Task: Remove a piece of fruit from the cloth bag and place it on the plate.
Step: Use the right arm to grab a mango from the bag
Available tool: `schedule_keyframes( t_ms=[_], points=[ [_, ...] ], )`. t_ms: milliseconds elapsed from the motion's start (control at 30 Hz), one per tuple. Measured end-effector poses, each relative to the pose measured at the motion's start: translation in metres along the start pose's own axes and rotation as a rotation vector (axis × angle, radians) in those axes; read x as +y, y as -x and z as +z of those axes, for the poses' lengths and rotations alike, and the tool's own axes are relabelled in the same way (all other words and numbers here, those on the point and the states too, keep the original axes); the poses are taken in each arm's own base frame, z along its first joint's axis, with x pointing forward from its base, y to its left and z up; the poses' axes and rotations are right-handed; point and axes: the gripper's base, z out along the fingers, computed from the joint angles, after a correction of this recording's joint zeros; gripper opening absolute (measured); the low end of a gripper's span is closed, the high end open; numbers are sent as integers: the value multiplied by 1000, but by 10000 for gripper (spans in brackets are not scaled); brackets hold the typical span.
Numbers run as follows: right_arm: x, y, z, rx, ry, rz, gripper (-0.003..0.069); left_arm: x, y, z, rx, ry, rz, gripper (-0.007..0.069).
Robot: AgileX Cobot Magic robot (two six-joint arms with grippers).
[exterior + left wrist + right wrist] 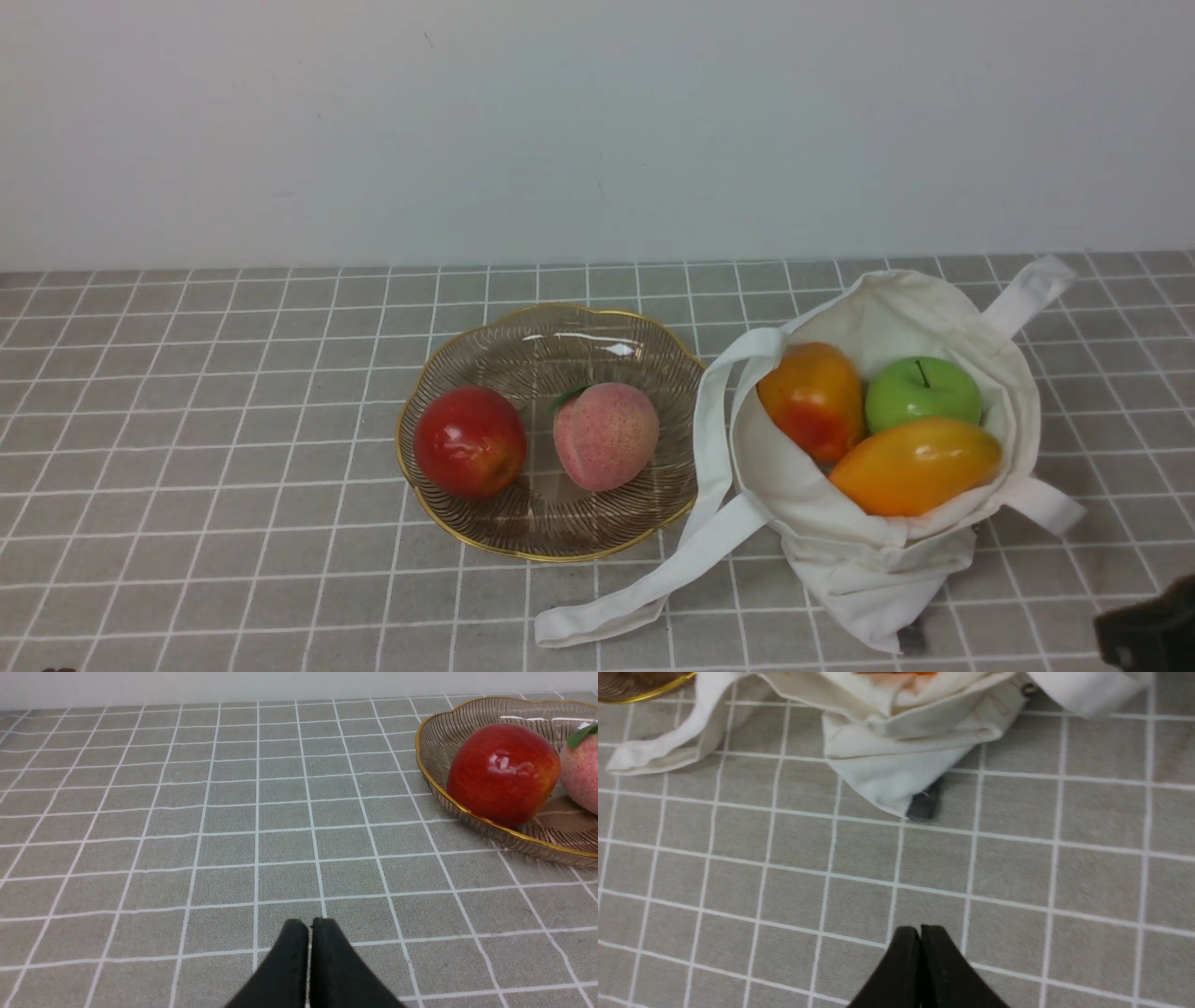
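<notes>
Claws: two, both black.
Left claw (309, 926): one, fingers pressed together with nothing between them, low over the bare table (233, 373).
Right claw (920, 932): one, fingers pressed together, empty. In the front view only a dark part of it shows, at the near right corner.
Mango (915, 465): one, orange-yellow, lying crosswise at the near side of the bag's mouth. It is ahead of the right claw and to its left, apart from it.
Bag (859, 560): one, off-white, mouth open upward. Its near corner lies ahead of the right claw, not touching.
Straps: two. One (709, 448) loops out just beside the plate's rim and down onto the table; the other (1027, 294) sits on the bag's right side.
Other fruit in bag: two — an orange-red fruit (812, 399) and a green apple (922, 392), both behind the mango and farther from the right claw.
Plate (560, 557): one, clear ribbed glass with a gold rim, ahead of the left claw toward the right claw's side, well apart from both.
Fruit on plate: two — a red apple (470, 441) and a peach (605, 435), side by side, the apple nearer the left claw.
Dark tab (923, 805): one, poking out under the bag's near corner, between bag and right claw.
Fruit, total: five.
</notes>
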Motion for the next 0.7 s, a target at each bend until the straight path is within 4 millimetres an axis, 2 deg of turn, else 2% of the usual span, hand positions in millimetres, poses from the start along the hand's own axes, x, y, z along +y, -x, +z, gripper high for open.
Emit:
schedule_keyframes(
  t_ms=[67,267,300,467,533,633,667,700],
  points=[
    [1,11,6,12,22,-3,-11,0,0,0,0,0,0,-8],
    [-3,68,28,12,28,-3,15,0,0,0,0,0,0,-8],
    [-3,72,29,10,27,-2,18,0,0,0,0,0,0,-8],
    [-10,114,45,11,-13,28,87,0,0,0,0,0,0,-8],
    [-16,127,55,25,-47,41,144,0,0,0,0,0,0,-8],
    [-20,133,63,41,-75,41,204,0,0,0,0,0,0,-8],
    [-22,135,67,49,-86,41,237,0,0,0,0,0,0,-8],
    [-26,135,75,66,-100,42,309,0,0,0,0,0,0,-8]
  ],
)
